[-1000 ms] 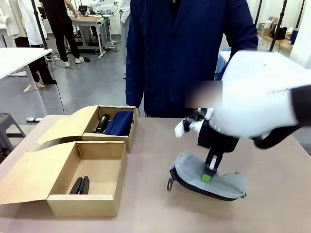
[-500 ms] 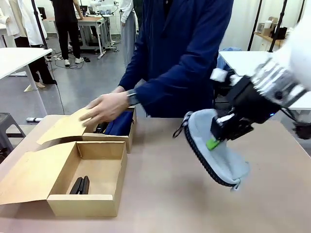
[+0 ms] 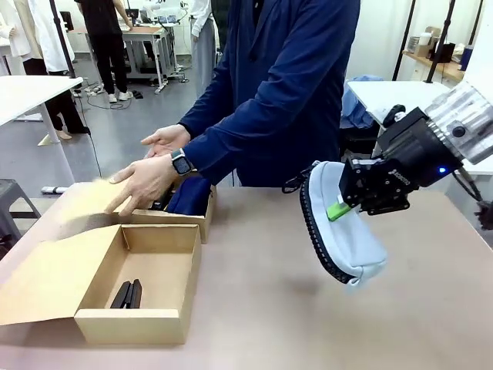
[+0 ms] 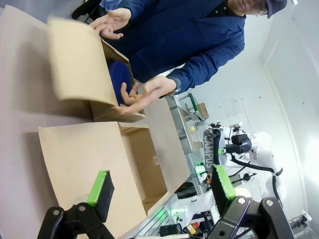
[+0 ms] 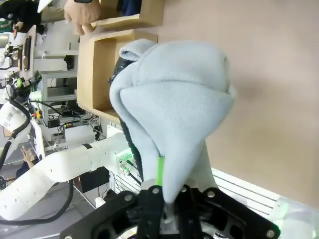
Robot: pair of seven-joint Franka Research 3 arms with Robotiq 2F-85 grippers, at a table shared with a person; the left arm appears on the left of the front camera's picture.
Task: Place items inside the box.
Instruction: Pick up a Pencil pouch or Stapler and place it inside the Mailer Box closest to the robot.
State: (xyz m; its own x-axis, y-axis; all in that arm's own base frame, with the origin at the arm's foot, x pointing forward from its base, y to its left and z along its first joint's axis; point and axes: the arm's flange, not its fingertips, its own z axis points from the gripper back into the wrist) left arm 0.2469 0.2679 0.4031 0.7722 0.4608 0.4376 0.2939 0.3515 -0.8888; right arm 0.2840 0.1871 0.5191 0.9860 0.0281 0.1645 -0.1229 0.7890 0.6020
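- Two cardboard boxes sit at the left of the table (image 3: 308, 324) in your front view. The larger box (image 3: 131, 325) is nearest you, flap open, with the black stapler (image 3: 127, 294) on its floor. The smaller box (image 3: 169, 222) just behind it holds a navy pouch (image 3: 191, 196).
- In the same view, your right gripper (image 3: 337, 210) is clenched on the grey pouch (image 3: 343, 239). The pouch hangs tilted in the air over the table's right half, well apart from the larger box. The person's hand (image 3: 145, 181) is at the smaller box's flap.
- In the left wrist view, your left gripper (image 4: 162, 191) is released, its green pads spread wide with nothing between them. It sits off to the side of the larger box (image 4: 144, 159). Both of the person's hands are at the smaller box (image 4: 75, 64).
- In the right wrist view, the right gripper (image 5: 167, 191) pinches the grey pouch (image 5: 174, 104) by one edge. The pouch bulges ahead over bare table (image 5: 269, 74), with the larger box (image 5: 97, 74) beyond it.
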